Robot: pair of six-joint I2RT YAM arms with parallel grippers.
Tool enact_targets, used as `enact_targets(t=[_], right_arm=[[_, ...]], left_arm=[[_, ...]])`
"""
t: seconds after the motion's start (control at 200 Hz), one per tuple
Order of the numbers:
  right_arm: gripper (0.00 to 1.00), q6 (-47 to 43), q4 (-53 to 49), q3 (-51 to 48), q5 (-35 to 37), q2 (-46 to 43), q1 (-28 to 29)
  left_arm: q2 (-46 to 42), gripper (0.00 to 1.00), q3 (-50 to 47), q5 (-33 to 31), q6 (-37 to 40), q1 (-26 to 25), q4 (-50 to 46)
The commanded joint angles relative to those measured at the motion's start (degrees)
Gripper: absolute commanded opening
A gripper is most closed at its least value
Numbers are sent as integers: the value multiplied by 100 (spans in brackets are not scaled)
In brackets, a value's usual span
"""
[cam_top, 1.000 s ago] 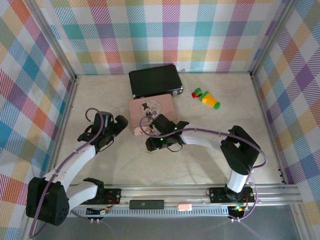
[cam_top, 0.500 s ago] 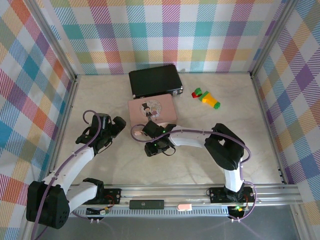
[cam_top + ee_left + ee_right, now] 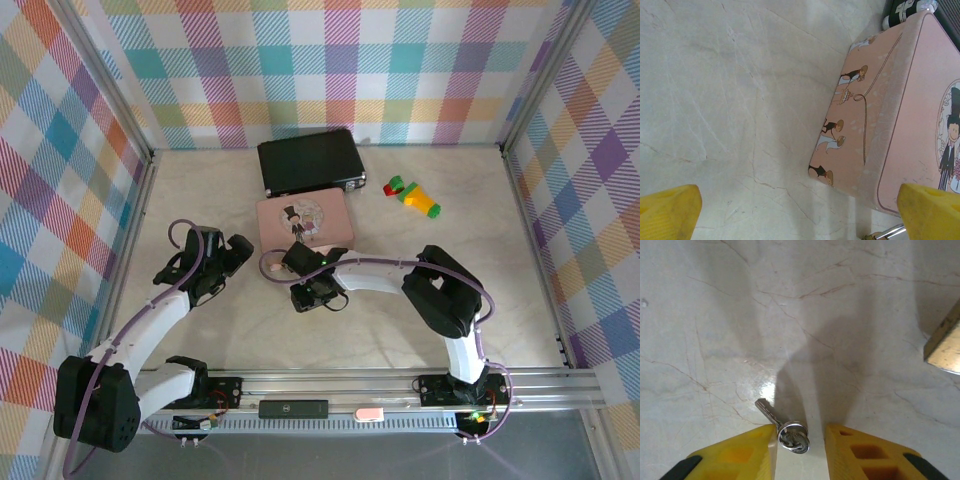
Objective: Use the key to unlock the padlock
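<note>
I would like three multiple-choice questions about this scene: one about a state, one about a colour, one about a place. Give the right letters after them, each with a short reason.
1. The left pincer is: A shut tight; B wide open, empty; C clamped on something.
2. The tin beside it is: A pink; B green; C black.
3. The key lies: A on the tin; B in the left pincer; C on the table between the right pincer's fingertips.
1 B: its yellow fingers stand far apart over bare table.
2 A: lid and side are pink.
3 C: the right wrist view shows it flat between the two tips.
</note>
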Motion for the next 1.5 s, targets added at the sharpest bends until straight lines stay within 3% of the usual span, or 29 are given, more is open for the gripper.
enact_targets(t=[0.0,0.185,0.315,0.49,0.835,1.215,1.495], right_arm=[[27,108,21,21,19,328,51],[17,351,-74,-86,251,311,46],[0,352,-83,-127,372,233,45],[0,195,174,-488,400,-412,5],[0,-489,1010,-1142,-1477,-2005,-774],[0,-555,1586,-1283,-4474,-2988,-2848],[0,-54,2050,-1275,-4952,-2989,-3178]], left_arm=[[40,99,247,5,67,52,-147],[-91,100,81,4,-21,56,-167],[-95,100,-47,182,-75,55,-69],[-250,100,-329,315,-348,25,175],[-642,99,-229,671,-898,-501,677],[-372,75,472,1433,-880,-1257,2360],[288,62,680,1269,-1098,-2128,3714]])
